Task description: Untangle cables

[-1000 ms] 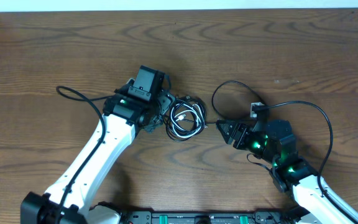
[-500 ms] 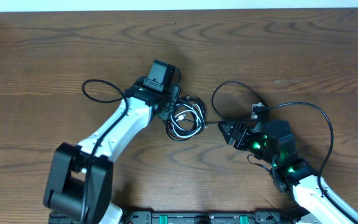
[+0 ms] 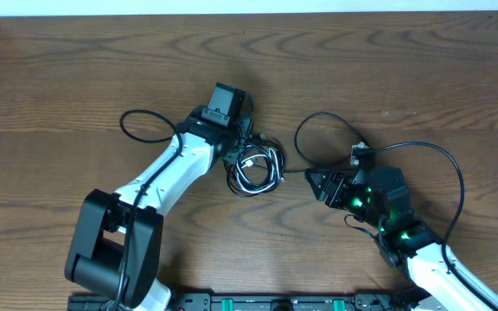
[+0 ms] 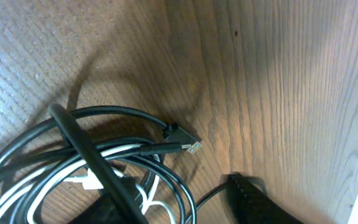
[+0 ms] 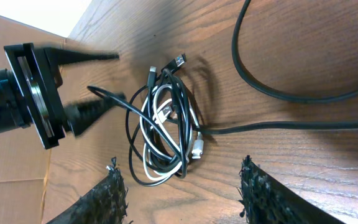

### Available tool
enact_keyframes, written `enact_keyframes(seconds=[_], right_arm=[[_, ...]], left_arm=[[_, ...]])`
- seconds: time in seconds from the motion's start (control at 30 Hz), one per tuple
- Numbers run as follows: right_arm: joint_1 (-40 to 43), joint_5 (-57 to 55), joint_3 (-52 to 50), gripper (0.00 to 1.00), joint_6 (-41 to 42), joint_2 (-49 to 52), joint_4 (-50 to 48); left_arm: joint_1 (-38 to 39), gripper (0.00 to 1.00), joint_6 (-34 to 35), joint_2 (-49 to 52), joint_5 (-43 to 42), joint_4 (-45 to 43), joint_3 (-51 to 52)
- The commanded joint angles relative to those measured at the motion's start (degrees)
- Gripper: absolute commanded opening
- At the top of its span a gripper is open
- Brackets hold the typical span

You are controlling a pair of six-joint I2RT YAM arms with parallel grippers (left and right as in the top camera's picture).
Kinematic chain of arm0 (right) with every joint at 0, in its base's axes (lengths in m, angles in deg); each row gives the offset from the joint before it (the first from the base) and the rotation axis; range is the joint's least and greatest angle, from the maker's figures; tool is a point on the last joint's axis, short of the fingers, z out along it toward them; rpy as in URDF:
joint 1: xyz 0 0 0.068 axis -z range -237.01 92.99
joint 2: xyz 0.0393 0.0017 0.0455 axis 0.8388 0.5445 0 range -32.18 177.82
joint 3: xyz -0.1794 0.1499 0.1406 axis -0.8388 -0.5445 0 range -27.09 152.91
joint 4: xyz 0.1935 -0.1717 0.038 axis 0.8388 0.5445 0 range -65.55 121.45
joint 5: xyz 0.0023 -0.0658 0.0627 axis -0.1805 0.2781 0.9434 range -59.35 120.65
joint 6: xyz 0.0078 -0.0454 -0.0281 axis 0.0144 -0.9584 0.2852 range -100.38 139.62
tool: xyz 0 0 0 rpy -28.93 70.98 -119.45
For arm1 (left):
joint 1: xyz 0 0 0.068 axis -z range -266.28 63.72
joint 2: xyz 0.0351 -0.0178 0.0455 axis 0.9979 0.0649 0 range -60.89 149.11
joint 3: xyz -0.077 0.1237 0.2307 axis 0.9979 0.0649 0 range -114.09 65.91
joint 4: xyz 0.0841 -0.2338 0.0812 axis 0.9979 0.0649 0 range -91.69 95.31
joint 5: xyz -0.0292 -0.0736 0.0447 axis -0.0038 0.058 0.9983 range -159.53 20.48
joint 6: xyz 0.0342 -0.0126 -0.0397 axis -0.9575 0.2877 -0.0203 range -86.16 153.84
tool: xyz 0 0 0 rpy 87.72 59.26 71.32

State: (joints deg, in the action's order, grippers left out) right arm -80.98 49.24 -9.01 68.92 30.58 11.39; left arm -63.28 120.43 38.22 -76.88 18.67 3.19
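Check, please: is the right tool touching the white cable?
Apart. The overhead view shows tabletop between the white cable and the right tool.

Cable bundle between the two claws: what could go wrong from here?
1. One finger of the left claw seems hooked in a black loop; pulling may drag the whole bundle.
2. The white cable lies wound among black cables, so pulling may tighten the tangle.

Cables (image 3: 256,168): one tangled bundle
Black loops and a white cord (image 5: 194,144) coiled together, lying flat; one black strand trails sideways.
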Motion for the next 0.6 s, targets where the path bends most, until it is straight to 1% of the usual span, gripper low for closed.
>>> enact_keyframes(seconds=[0.0, 0.07, 0.13, 0.17, 0.23, 0.33, 0.4, 0.5, 0.57], right_arm=[[-0.31, -0.48, -0.20, 0.58, -0.70, 0.15, 0.11], [-0.31, -0.48, -0.20, 0.58, -0.70, 0.15, 0.09], [-0.31, -0.46, -0.20, 0.59, -0.70, 0.15, 0.11], [-0.31, -0.46, -0.20, 0.59, -0.70, 0.15, 0.17], [-0.31, -0.48, -0.20, 0.59, -0.72, 0.15, 0.31], [-0.31, -0.74, -0.20, 0.59, -0.72, 0.15, 0.28], [-0.31, -1.18, -0.20, 0.60, -0.72, 0.15, 0.31], [-0.31, -1.60, -0.20, 0.61, -0.72, 0.15, 0.31], [-0.31, -1.57, -0.20, 0.61, -0.72, 0.15, 0.31]], left_arm=[[-0.83, 0.76, -2.54, 0.20, 0.48, -0.28, -0.52], [-1.75, 0.77, -4.63, 0.02, 0.22, -0.59, -0.52], [-2.73, 0.77, -9.33, -0.44, -1.36, -0.83, -0.52], [-3.17, 0.77, -12.90, -0.76, -2.93, -0.76, -0.52], [-3.96, 0.77, -23.30, -1.53, -7.34, -0.52, -0.52], [-4.46, 0.78, -35.47, -3.82, -13.03, 2.16, -0.52], [-4.46, 0.78, -39.39, -5.84, -13.11, 4.07, -0.52], [-4.46, 0.78, -47.12, -9.94, -12.50, 7.58, -0.52], [-4.46, 0.79, -51.25, -13.29, -9.84, 11.04, -0.52]])
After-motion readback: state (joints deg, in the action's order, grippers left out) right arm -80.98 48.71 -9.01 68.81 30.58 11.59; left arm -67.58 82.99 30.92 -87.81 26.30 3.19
